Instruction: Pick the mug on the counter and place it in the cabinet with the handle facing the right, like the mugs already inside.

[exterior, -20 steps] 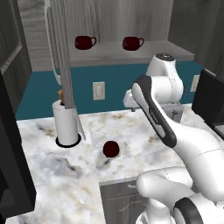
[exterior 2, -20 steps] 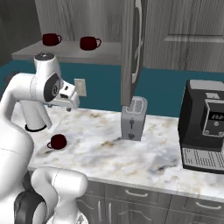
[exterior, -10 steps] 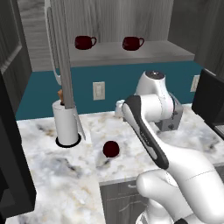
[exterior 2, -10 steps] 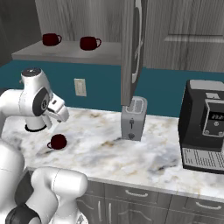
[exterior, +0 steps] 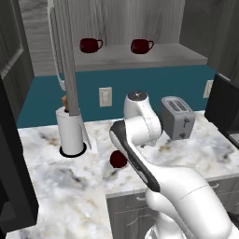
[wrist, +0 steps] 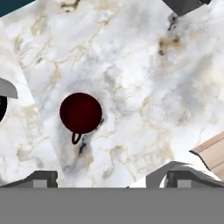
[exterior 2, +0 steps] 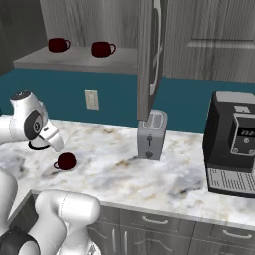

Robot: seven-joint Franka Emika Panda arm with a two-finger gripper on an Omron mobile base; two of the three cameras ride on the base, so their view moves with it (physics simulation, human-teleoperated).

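Note:
The dark red mug (exterior 2: 65, 161) stands upright on the marble counter (exterior 2: 129, 174), left of the toaster. In the hand view the mug (wrist: 81, 113) is seen from above, left of centre, its loop handle toward the bottom of that view. My gripper (wrist: 113, 179) hangs above the counter, open, fingertips (wrist: 41, 177) wide apart and empty, with the mug ahead of the left one. The arm partly hides the mug (exterior: 118, 160) in the left base view. Two similar red mugs (exterior: 90, 45) (exterior: 141, 45) sit on the cabinet shelf (exterior: 177, 57).
The open cabinet door (exterior: 65, 60) with its silver bar handle hangs over a white paper towel roll (exterior: 70, 133). A grey toaster (exterior 2: 151, 134) stands mid-counter and a black coffee machine (exterior 2: 234, 144) at the right. A wall outlet (exterior: 105, 96) is behind.
The arm has swung down and folded in toward the mug, bringing the hand low over the counter. The mug has not moved.

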